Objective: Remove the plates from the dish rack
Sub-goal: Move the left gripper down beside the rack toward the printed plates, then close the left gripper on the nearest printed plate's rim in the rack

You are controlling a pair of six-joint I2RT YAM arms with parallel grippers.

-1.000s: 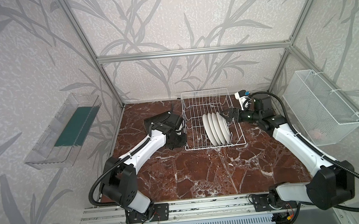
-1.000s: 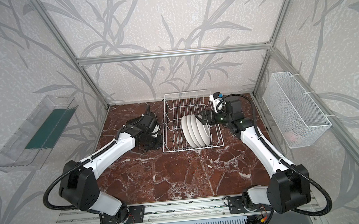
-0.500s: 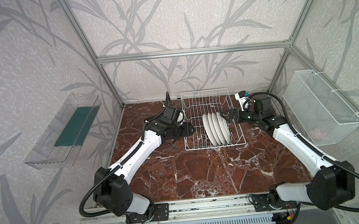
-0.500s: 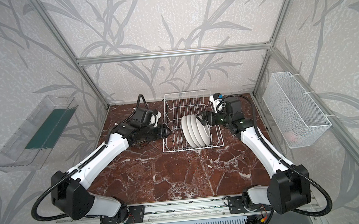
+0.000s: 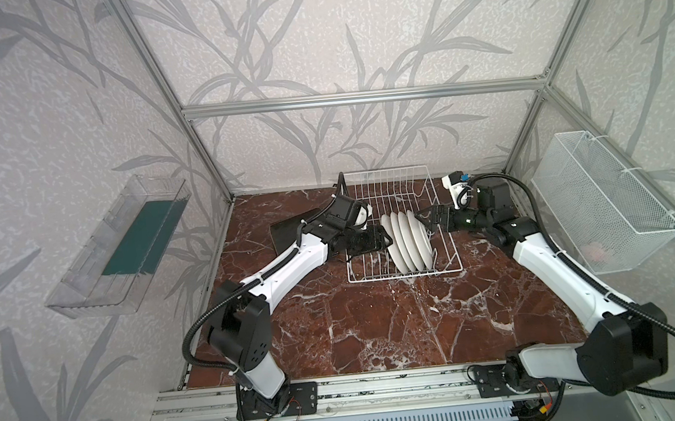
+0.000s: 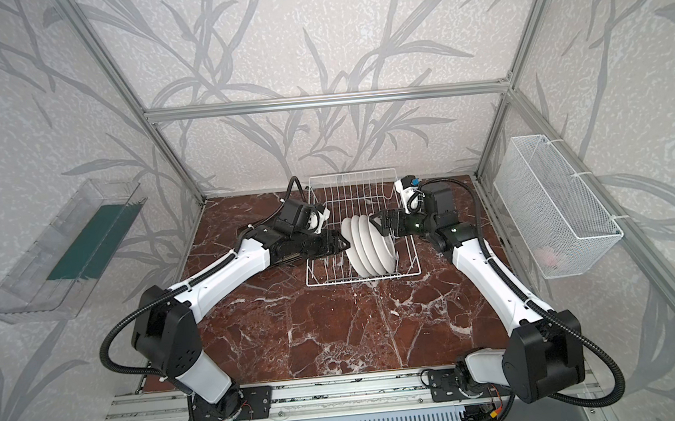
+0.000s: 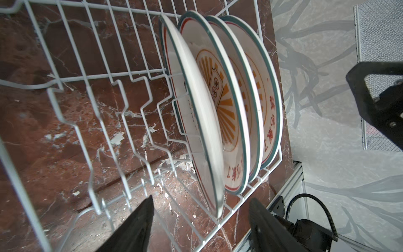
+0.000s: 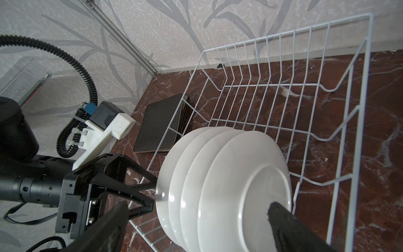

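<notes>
Several round white plates (image 5: pixel 409 242) stand on edge in the near half of the white wire dish rack (image 5: pixel 382 171). Their orange sunburst faces (image 7: pixel 226 104) show in the left wrist view and their plain white backs (image 8: pixel 239 185) in the right wrist view. A stack of black-backed square plates (image 5: pixel 288 234) lies on the table left of the rack. My left gripper (image 5: pixel 386 238) is open at the left end of the row, its fingers either side of the nearest plate's rim without touching. My right gripper (image 5: pixel 422 220) is open wide at the right end, straddling the plates.
A clear plastic tray (image 5: pixel 122 247) hangs on the left wall. A fine-mesh white basket (image 5: pixel 602 201) hangs on the right wall. Aluminium posts (image 5: pixel 206 160) frame the back corners. Brown marble tabletop (image 5: pixel 379 324) lies in front of the rack.
My left gripper has opened, leaving the square plate on the stack, and has swung right over the rack's side to the round plates. The right arm has barely moved.
</notes>
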